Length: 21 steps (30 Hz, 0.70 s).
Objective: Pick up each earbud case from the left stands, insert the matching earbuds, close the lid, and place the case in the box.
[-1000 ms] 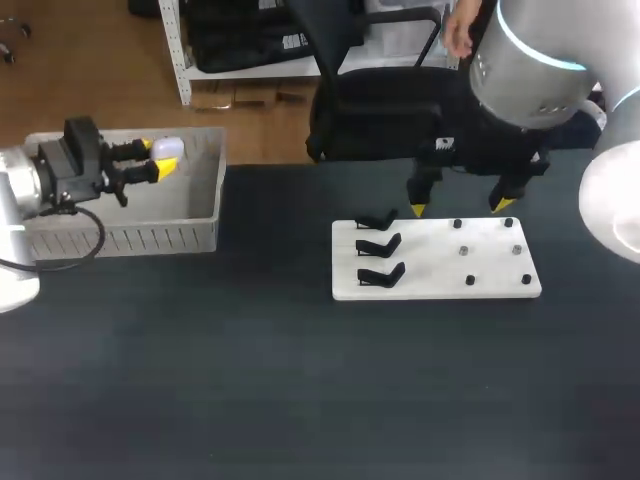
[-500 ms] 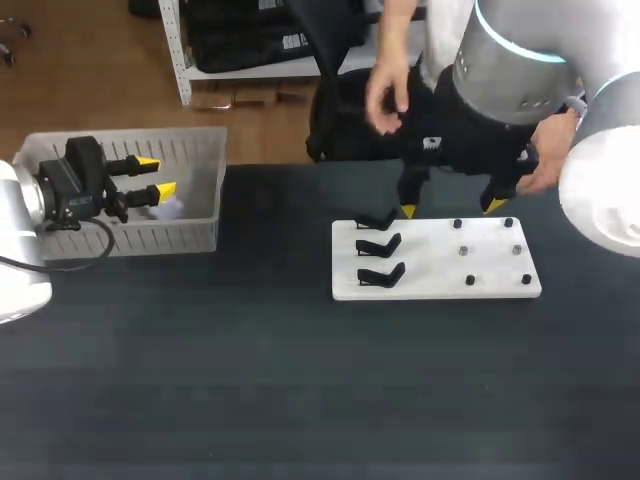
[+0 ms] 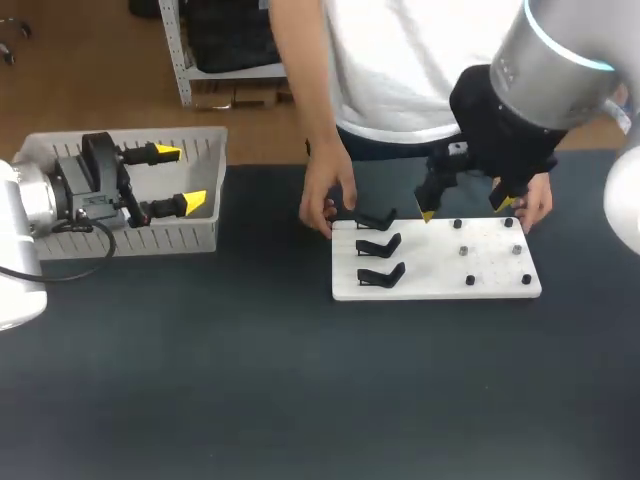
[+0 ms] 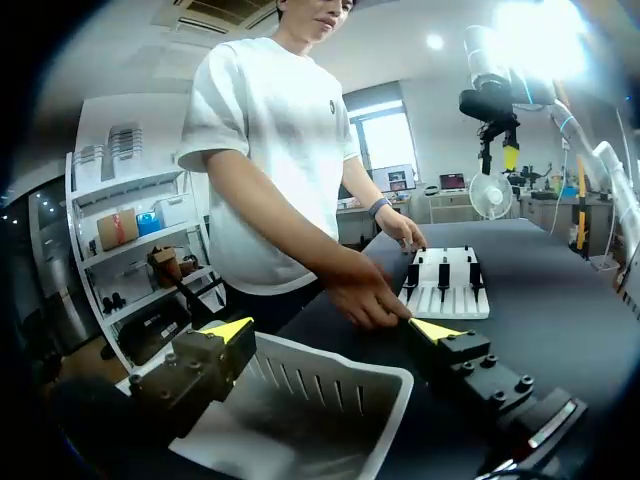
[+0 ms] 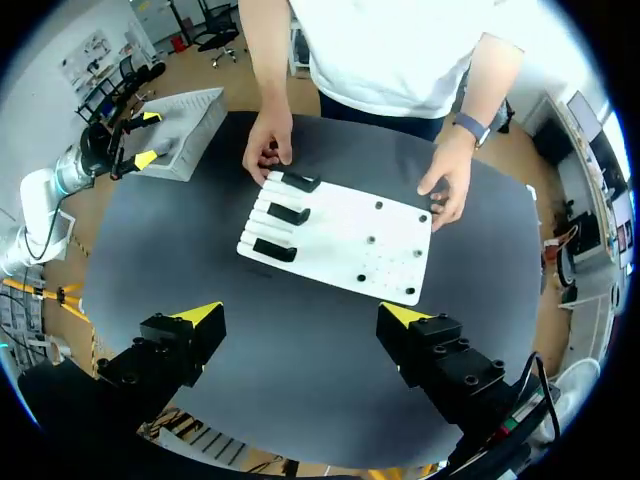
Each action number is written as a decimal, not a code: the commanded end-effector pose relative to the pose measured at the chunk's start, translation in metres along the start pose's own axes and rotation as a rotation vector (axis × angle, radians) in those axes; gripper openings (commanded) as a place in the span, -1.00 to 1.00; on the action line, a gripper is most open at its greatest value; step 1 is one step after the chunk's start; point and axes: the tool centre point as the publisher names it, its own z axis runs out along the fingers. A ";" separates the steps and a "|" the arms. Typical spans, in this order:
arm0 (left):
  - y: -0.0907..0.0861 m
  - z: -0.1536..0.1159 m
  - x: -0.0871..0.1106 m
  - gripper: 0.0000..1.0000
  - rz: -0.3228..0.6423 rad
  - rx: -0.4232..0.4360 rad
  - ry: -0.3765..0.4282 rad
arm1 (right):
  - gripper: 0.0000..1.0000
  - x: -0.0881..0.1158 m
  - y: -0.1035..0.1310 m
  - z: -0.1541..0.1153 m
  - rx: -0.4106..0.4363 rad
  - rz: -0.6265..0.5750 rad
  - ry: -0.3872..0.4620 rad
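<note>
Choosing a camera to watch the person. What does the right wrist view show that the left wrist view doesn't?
Right wrist only: the white board's top from above, its small dark pieces, my left arm at the box. Left wrist only: the box's ribbed inside, my right arm over the board. Both: board, black stands, box, the person's two hands.

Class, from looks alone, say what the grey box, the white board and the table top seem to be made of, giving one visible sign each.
Grey box: probably moulded plastic, matt; thin walls with ribbed slots.
White board: likely plastic or painted sheet, smooth, slightly glossy; even white, crisp edges.
Table top: dark, matt covering, perhaps a mat or laminate; no reflections.
</note>
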 end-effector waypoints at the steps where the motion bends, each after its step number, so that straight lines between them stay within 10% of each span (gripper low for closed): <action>1: -0.041 -0.004 -0.017 1.00 -0.017 -0.116 0.037 | 1.00 0.015 -0.018 -0.006 -0.044 -0.020 -0.044; 14: -0.100 0.023 -0.051 1.00 -0.072 -0.129 0.109 | 1.00 0.025 -0.056 -0.009 -0.160 -0.196 -0.042; 21: -0.100 0.023 -0.051 1.00 -0.072 -0.129 0.109 | 1.00 0.025 -0.063 -0.007 -0.176 -0.238 -0.026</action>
